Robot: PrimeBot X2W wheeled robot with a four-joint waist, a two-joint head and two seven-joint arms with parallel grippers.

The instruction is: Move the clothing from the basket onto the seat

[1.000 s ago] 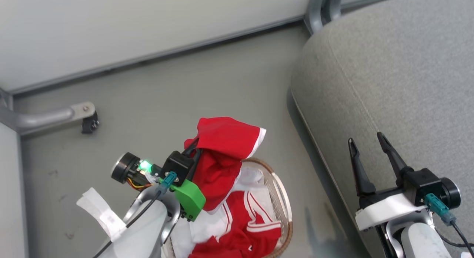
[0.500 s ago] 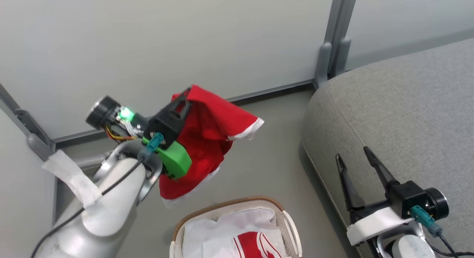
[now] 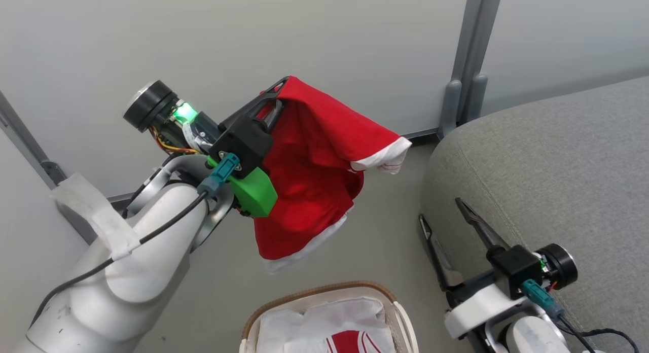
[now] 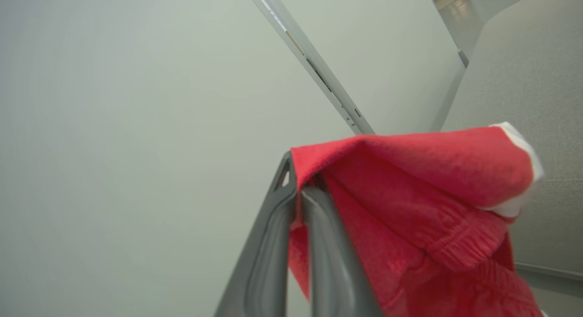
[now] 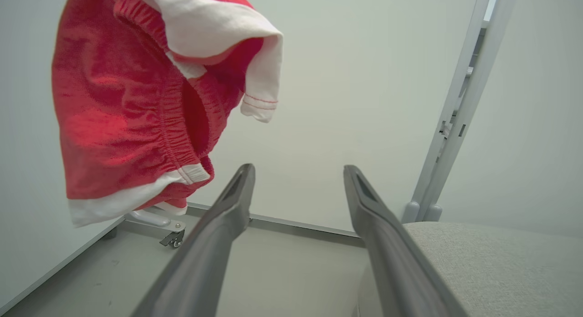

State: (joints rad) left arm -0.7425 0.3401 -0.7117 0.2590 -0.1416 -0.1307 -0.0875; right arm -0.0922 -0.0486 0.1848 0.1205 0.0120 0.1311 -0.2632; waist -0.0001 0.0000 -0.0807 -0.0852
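Head view, left arm: the pale forearm rises from the lower left, bent, and its wrist aims the left gripper up toward the wall panel.
Head view, left fingers: pressed together on a fold of the red garment. It drapes over their tips and hangs free above the floor, higher than the basket and apart from it.
Head view, right arm: held low at the lower right, with the right gripper beside the rounded edge of the seat. I cannot tell whether they touch. The fingers are spread with nothing between them.
Head view, basket: it stands on the floor near the seat's edge. Inside are a white liner and a second red piece with white stripes.
Left wrist view, left gripper: both grey fingers lie closed side by side, with red cloth caught in the slit between them.
Left wrist view, red garment: its white hem points toward the seat, which lies beyond it.
Right wrist view, right gripper: the fingers stand wide apart and empty, one of them over the corner of the seat.
Right wrist view, red garment: seen from below at the upper left, showing its gathered waistband and white hems. It hangs above the floor, and a caster stands under it by the wall.
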